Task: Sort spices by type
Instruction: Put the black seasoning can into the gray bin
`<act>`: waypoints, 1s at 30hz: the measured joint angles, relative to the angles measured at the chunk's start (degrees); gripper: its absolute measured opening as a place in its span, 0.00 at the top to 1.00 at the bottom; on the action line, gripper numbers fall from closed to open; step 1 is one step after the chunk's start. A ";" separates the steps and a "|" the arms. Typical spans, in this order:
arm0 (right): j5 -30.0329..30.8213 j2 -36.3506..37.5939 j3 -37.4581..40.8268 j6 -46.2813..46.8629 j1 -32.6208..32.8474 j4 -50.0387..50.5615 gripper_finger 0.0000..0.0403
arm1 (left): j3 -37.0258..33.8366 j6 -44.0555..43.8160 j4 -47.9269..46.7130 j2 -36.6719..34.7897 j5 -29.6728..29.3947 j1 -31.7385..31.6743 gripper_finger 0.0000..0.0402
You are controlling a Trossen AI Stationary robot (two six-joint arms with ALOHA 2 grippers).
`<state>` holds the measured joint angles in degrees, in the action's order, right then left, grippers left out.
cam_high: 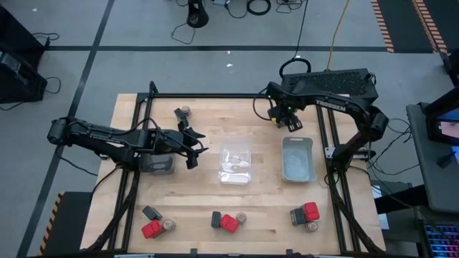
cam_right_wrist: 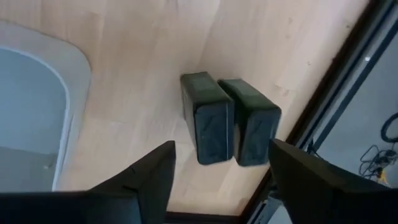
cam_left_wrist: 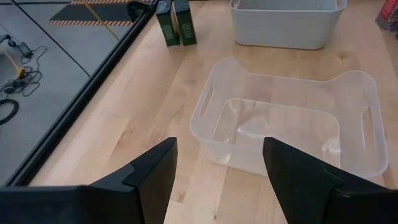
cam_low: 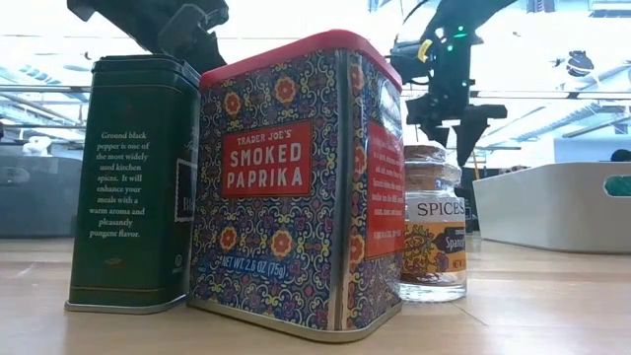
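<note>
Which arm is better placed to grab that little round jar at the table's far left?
Probably the left. The left gripper is open, empty and close to the jar. The right gripper hovers across the table over two black boxes.

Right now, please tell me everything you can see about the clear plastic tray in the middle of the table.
The clear tray is a see-through, glossy plastic bin, rectangular with rounded corners and a cut-out handle slot at each short end. It stands upright and flat on the wooden table, near the centre, between the two grey trays. It holds no spice container. Nothing touches it; the left gripper, open, hovers just beside it, pointing toward it.
</note>
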<state>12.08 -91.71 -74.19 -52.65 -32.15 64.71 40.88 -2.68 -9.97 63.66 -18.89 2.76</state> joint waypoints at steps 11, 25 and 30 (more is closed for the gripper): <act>1.38 -6.48 0.02 1.09 -0.94 1.99 0.34 | -0.02 0.02 -0.02 0.00 0.02 -0.01 0.40; 1.09 -9.66 0.02 2.48 -2.76 1.41 0.36 | -0.02 0.04 -0.09 0.00 0.02 0.00 0.40; 1.10 -9.72 1.11 2.48 -2.79 -0.38 0.36 | -0.02 0.04 -0.11 0.00 0.02 -0.02 0.40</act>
<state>13.18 -101.43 -73.09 -50.17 -34.94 64.33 40.86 -2.63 -10.09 63.66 -18.88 2.74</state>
